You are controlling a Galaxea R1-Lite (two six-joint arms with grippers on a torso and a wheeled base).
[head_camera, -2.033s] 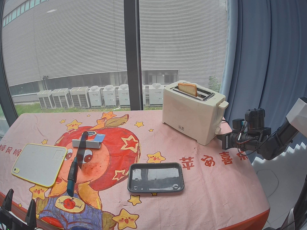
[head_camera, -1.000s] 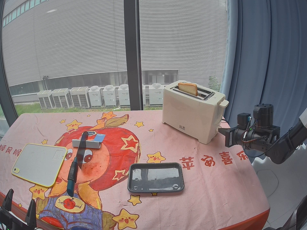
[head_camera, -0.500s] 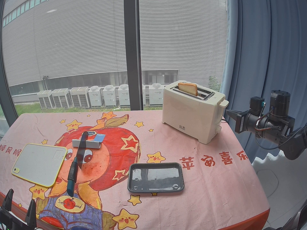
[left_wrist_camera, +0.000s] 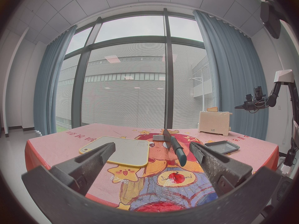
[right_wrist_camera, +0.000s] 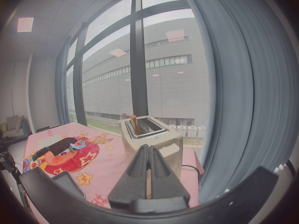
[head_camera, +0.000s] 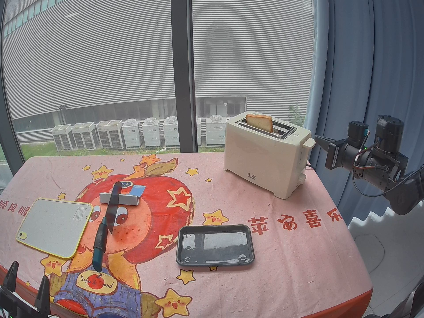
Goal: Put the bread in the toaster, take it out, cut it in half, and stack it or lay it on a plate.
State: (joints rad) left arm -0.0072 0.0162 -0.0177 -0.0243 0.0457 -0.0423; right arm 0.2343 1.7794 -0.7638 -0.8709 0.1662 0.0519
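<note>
A slice of bread (head_camera: 259,122) stands in the near slot of the cream toaster (head_camera: 265,155) at the back right of the table. My right gripper (head_camera: 319,141) hangs shut and empty just right of the toaster's lever (head_camera: 309,143), level with it. From the right wrist, the shut gripper (right_wrist_camera: 148,153) points at the lever (right_wrist_camera: 169,149) and the bread (right_wrist_camera: 134,124). The dark plate (head_camera: 215,245) lies near the front centre. A knife (head_camera: 104,226) leans on its holder (head_camera: 119,198). My left gripper (left_wrist_camera: 152,148) is open low at the table's front left corner.
A white cutting board (head_camera: 53,227) with a yellow rim lies at the front left. A blue curtain (head_camera: 366,67) hangs behind the right arm. The toaster's cable (right_wrist_camera: 190,169) trails off the table's right edge.
My right gripper rose from beside the toaster's lower side up to lever height and drew slightly right. Nothing on the table moved.
</note>
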